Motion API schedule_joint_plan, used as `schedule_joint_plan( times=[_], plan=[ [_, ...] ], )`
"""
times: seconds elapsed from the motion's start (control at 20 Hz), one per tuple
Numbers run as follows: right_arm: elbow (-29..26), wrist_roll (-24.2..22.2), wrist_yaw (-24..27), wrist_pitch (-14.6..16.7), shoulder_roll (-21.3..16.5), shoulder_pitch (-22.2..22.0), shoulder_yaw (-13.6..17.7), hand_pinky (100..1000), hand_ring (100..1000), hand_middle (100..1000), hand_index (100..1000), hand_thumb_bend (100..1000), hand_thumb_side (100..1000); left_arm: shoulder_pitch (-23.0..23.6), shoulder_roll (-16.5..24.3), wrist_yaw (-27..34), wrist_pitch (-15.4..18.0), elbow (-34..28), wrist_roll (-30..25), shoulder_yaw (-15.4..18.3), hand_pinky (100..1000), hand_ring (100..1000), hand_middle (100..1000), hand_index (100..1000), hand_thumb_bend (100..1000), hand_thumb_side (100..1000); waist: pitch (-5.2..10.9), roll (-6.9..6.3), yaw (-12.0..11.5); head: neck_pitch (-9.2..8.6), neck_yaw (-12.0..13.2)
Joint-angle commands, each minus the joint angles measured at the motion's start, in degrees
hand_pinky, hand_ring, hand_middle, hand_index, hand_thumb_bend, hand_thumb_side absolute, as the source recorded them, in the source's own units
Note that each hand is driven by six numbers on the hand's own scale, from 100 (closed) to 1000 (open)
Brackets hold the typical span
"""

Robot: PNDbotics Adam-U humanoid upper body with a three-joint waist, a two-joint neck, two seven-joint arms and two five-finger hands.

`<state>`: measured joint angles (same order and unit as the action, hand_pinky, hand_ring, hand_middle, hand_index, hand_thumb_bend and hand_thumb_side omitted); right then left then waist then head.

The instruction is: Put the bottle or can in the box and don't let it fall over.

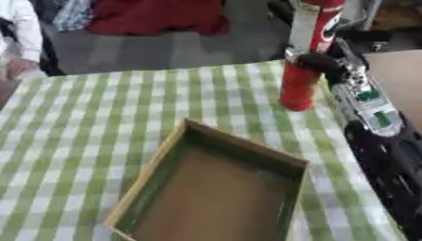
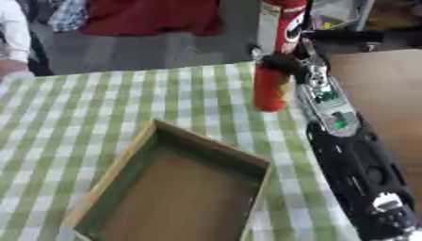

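One tall red can [image 1: 303,61] with a white label stands upright in the upper right of the frame, its base on the far right part of the green-and-white checked tablecloth [image 1: 91,122]. My right hand [image 1: 320,62] comes in from the right side and sits against the can about halfway up its height; I see dark fingers [image 2: 276,61] curled round the red body, so I read the hand as grasping the can. The forearm behind it, black with a silver section and small green parts, runs down along the right edge of the frame.

Lower centre of the frame holds the open cardboard box [image 1: 144,181], brown inside, with one corner pointing up towards the can. The can is outside the box, above and to the right of that corner, with a strip of tablecloth between them. I cannot tell whether its base touches the cloth or hangs just over it.

My left hand shows in neither view.
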<state>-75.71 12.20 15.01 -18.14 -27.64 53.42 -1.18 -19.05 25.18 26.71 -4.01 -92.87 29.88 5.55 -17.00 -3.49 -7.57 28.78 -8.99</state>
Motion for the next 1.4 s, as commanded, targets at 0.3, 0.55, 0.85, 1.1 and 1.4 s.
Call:
schedule_joint_plan(
  times=[0.3, 0.55, 0.85, 1.1, 1.4],
  plan=[
    [-13.8, -1.5, 7.2, -2.3, -2.3, -1.5, -4.8, 944, 628, 739, 640, 100, 100, 0.5, 2.6, -0.5, 0.1, -0.4, -0.1, 0.4, 838, 830, 757, 769, 604, 682, 5.03, 0.59, 1.2, 2.97, 0.7],
    [-21.4, -3.4, 11.8, -4.0, -1.6, -4.2, -8.5, 946, 632, 744, 644, 100, 100, 1.0, 3.0, -0.6, 0.1, -0.3, -0.2, 0.3, 837, 830, 757, 769, 605, 681, 6.92, 0.92, 1.6, 4.2, 0.9],
    [-30.5, -6.5, 15.3, -7.1, -0.3, -6.1, -12.8, 943, 632, 745, 644, 100, 100, 1.3, 3.1, -0.7, 0.2, -0.3, -0.2, 0.4, 837, 830, 757, 770, 607, 681, 7.61, 1.12, 1.6, 4.83, 0.7],
    [-37.5, -6.6, 17.2, -11.3, 0.4, -7.2, -14.4, 942, 633, 746, 645, 100, 100, 1.4, 3.1, -0.7, 0.2, -0.3, -0.2, 0.3, 836, 830, 757, 770, 608, 681, 7.7, 1.19, 1.7, 5.27, 0.8],
    [-38.9, -8.9, 18.6, -11.7, 3.2, -7.7, -18.7, 939, 625, 743, 648, 100, 100, 1.6, 2.9, -0.7, 0.1, -0.3, -0.2, 0.3, 835, 830, 757, 769, 611, 679, 7.63, 1.19, 1.6, 5.51, 0.3]
  ],
)
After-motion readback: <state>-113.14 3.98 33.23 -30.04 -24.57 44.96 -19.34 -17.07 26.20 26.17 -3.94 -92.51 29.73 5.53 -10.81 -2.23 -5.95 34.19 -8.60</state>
